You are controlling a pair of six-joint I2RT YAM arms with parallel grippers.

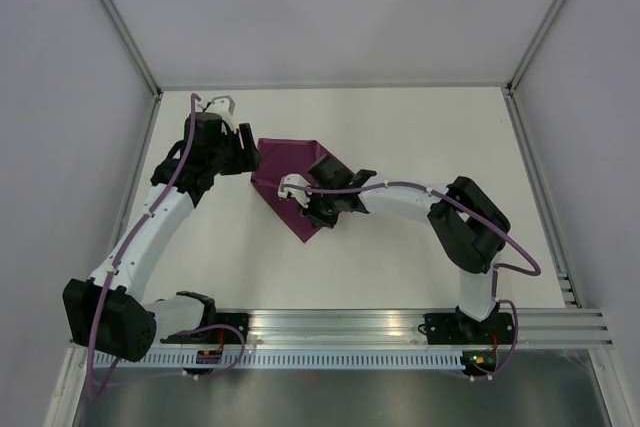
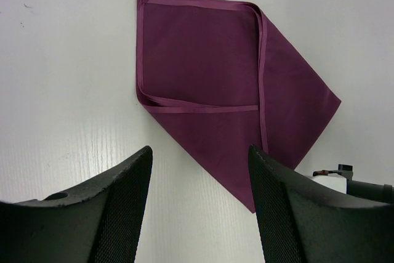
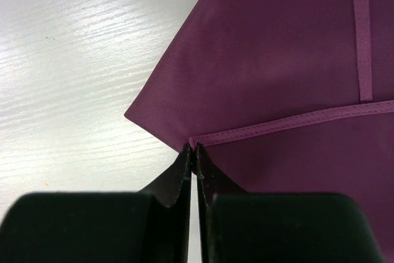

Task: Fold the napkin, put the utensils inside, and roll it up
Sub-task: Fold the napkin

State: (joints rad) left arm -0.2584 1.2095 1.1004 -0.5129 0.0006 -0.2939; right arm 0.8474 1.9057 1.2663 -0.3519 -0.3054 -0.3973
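- Right wrist view: my right claw (image 3: 192,152) is pressed together on a hemmed corner of the napkin (image 3: 277,60), at the edge of its folded-over flap.
- My left claw (image 2: 200,155) hangs spread and empty near the cloth, touching nothing.
- The napkin lies on the table (image 2: 61,90) between both claws, part-folded; I judge folding is the step in hand.
- Next calls for laying this corner flat, then letting go.
- From above, its long axis runs far to near, with the tip pointing toward my bases.
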